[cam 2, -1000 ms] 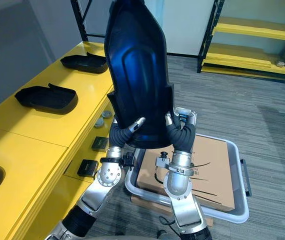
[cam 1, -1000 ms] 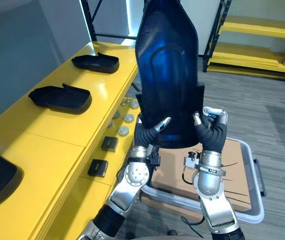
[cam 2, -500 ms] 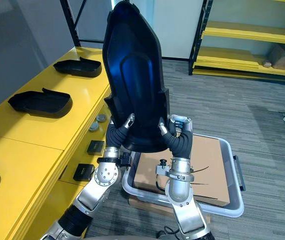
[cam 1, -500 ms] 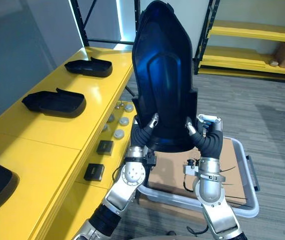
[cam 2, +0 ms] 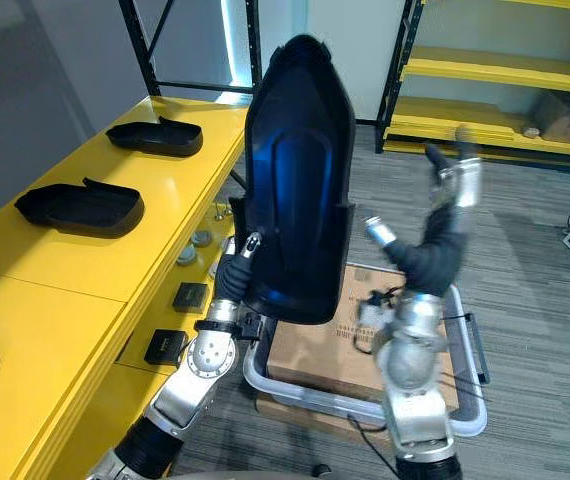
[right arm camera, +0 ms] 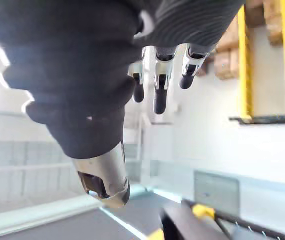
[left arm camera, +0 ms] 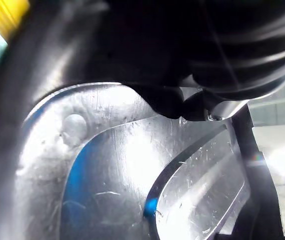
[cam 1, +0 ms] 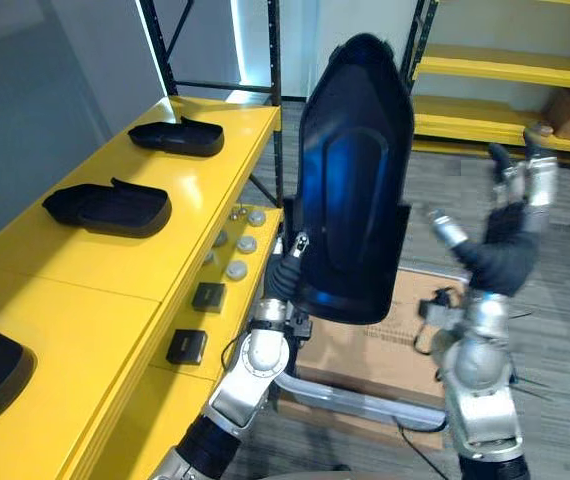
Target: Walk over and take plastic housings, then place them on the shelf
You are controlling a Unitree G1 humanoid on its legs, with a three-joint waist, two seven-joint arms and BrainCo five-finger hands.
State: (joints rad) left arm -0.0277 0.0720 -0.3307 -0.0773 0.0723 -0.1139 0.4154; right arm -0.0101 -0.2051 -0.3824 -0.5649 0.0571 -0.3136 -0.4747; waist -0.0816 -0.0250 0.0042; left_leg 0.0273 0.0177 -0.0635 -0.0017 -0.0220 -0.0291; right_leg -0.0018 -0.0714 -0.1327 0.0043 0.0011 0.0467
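While left hand (cam 1: 290,272) is clutching tall black plastic housing (cam 1: 353,190) upright, right hand (cam 1: 513,215) is hovering spread-fingered at 3 o'clock. Yellow shelf (cam 1: 115,270) is sitting at 9 o'clock.

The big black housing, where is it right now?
The housing stands upright mid eye view, its lower edge in the left hand, above the grey bin, beside the yellow shelf.
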